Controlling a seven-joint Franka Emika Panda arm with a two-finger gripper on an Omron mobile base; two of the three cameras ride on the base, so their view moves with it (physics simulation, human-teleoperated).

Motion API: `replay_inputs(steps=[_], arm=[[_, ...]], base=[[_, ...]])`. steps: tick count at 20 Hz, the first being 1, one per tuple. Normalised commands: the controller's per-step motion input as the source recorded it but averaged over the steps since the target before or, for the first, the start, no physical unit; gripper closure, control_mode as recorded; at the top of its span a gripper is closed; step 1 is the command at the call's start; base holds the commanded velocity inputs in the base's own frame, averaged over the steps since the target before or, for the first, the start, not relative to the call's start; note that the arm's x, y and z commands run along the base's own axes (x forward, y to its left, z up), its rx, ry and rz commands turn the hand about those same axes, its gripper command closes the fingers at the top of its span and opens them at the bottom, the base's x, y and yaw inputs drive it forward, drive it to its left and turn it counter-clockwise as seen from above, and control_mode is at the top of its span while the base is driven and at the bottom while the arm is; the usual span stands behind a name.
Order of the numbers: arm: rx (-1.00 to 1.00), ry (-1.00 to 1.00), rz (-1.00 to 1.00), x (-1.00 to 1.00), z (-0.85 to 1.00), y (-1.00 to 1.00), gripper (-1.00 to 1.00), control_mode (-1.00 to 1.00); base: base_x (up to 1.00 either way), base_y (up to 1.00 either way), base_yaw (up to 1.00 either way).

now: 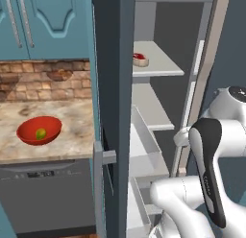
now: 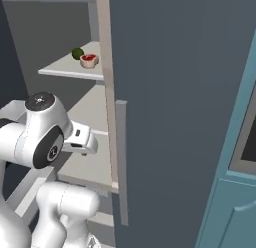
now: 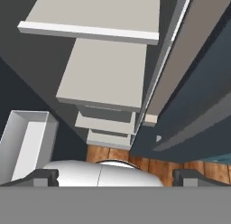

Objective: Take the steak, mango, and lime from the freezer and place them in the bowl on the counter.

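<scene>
Your gripper is standing spread wide, gripping nothing. The red steak, pale-rimmed, is lying on a freezer shelf beside the dark green lime. The yellow-green mango is sitting in the glossy red bowl on the surface.

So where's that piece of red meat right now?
The steak lies on an upper freezer shelf; in the right base view the dark green lime sits just beside it, further back on the left.
</scene>
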Motion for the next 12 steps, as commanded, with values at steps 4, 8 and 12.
replay_inputs(steps=[4, 8, 12], arm=[[0.00, 0.00, 0.00, 0.00, 0.00, 0.00, -1.00, 1.00], [0.00, 0.00, 0.00, 0.00, 0.00, 0.00, -1.00, 1.00], [0.00, 0.00, 0.00, 0.00, 0.00, 0.00, -1.00, 1.00]], base=[[0.58, 0.01, 0.05], [0.18, 0.32, 0.05], [0.00, 0.37, 0.04]])
